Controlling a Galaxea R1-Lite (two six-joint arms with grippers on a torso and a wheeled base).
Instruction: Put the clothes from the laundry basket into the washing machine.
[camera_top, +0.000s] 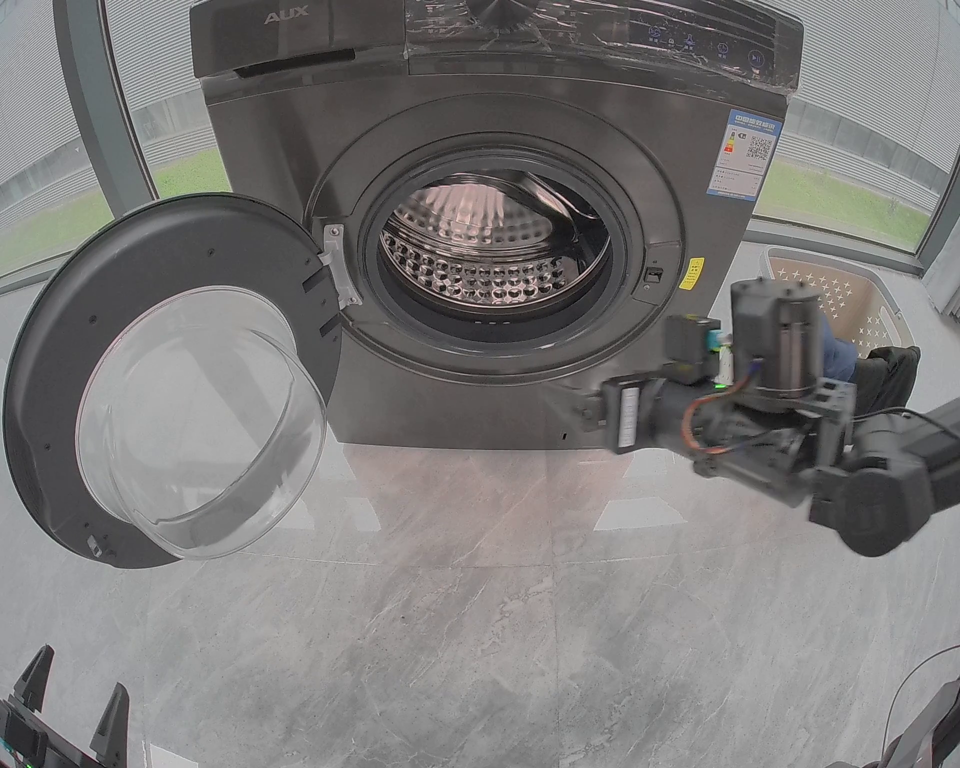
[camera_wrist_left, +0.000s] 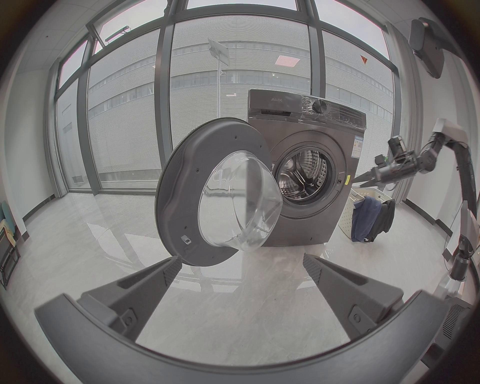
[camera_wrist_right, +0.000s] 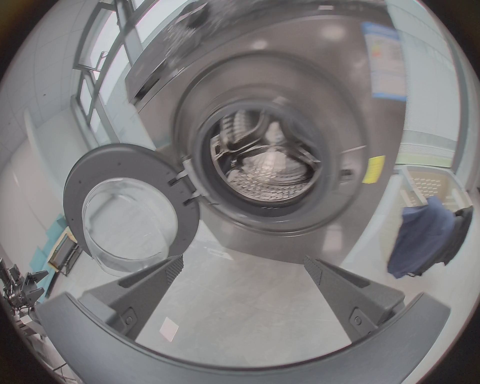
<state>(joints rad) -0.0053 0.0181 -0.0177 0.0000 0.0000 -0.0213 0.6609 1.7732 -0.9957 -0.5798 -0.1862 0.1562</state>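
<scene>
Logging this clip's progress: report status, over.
Left gripper open, empty. Right gripper open, empty, near the washing machine. Clothes draped over laundry basket; drum bare. Door swung wide, opening unblocked.

A pale grey marbled floor (camera_top: 480, 610) spreads out before me, glossy enough to catch the window light. Tall windows (camera_wrist_left: 125, 115) run round the room, and a dark window post (camera_top: 95, 100) stands at my 11 o'clock. Through the glass a strip of grass (camera_top: 845, 205) lies at 1 o'clock, with more at 10. Outside, a ribbed grey building (camera_wrist_left: 240, 80) rises with a lamp post (camera_wrist_left: 218, 55) before it. A small pale square (camera_wrist_right: 169, 328) lies on the floor.
</scene>
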